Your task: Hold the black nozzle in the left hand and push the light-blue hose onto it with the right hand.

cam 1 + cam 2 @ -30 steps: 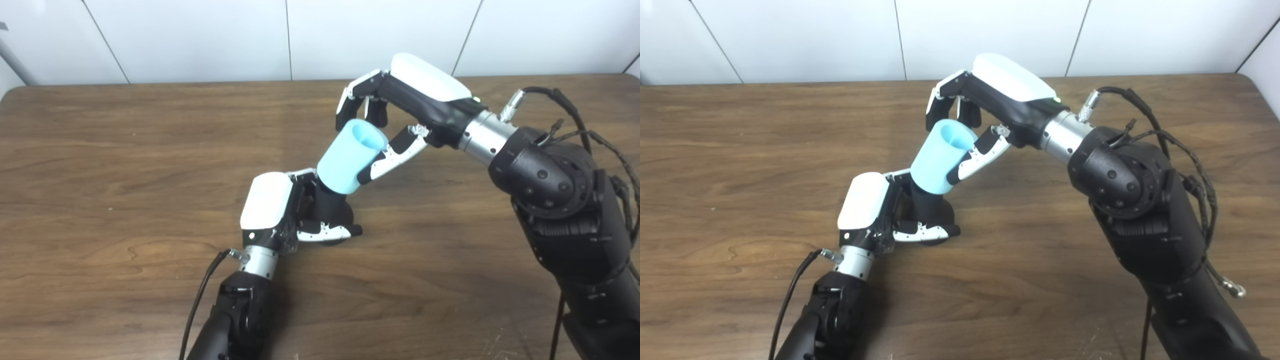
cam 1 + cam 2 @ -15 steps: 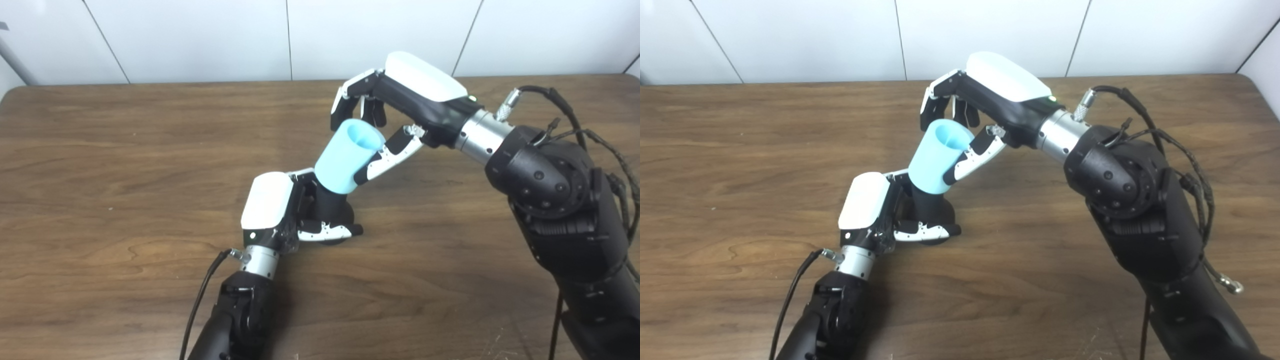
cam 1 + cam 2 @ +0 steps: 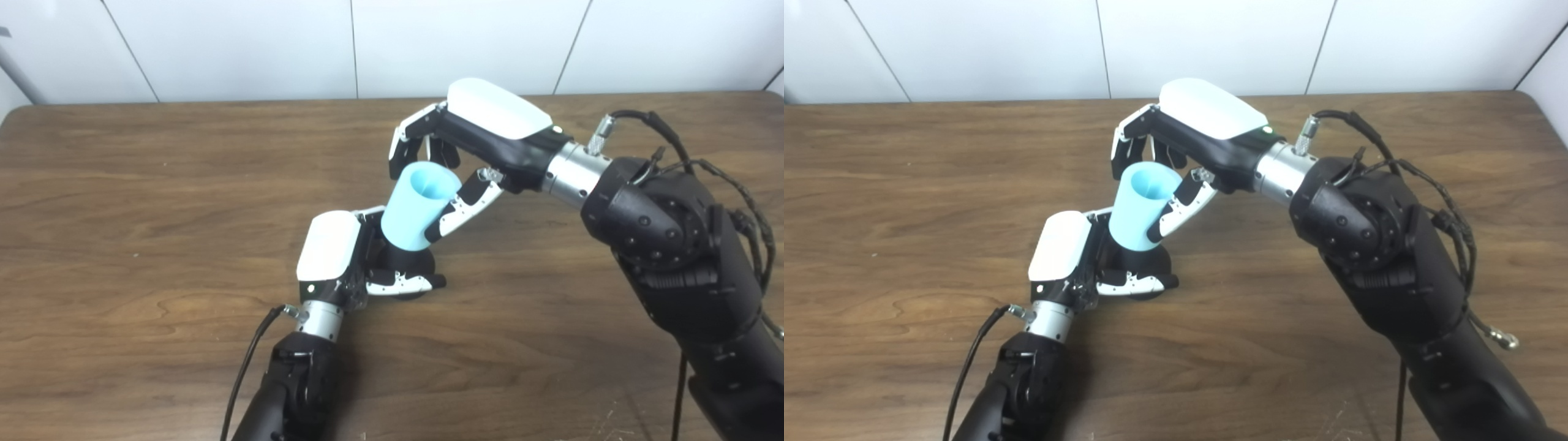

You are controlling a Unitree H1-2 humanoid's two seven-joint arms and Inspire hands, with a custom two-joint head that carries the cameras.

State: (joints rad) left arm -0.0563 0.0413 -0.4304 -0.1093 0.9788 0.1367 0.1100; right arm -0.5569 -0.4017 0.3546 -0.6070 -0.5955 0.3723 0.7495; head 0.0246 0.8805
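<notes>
Left eye view shows the light-blue hose (image 3: pixel 419 205) sunk lower than a second ago, hiding most of the black nozzle (image 3: pixel 409 262). Right hand (image 3: pixel 456 150) fingers pinch the hose from two o'clock; left hand (image 3: pixel 343 254) grips the nozzle at desk (image 3: pixel 122 214) centre. Nearly seated, I'd judge.

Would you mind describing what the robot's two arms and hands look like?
Both arms are black with a silver metal wrist ring. The left hand and right hand each have a glossy white back shell and black fingers with white segments. A thin black cable runs along the left forearm; a looped cable bundle with a metal connector hangs off the right.
</notes>
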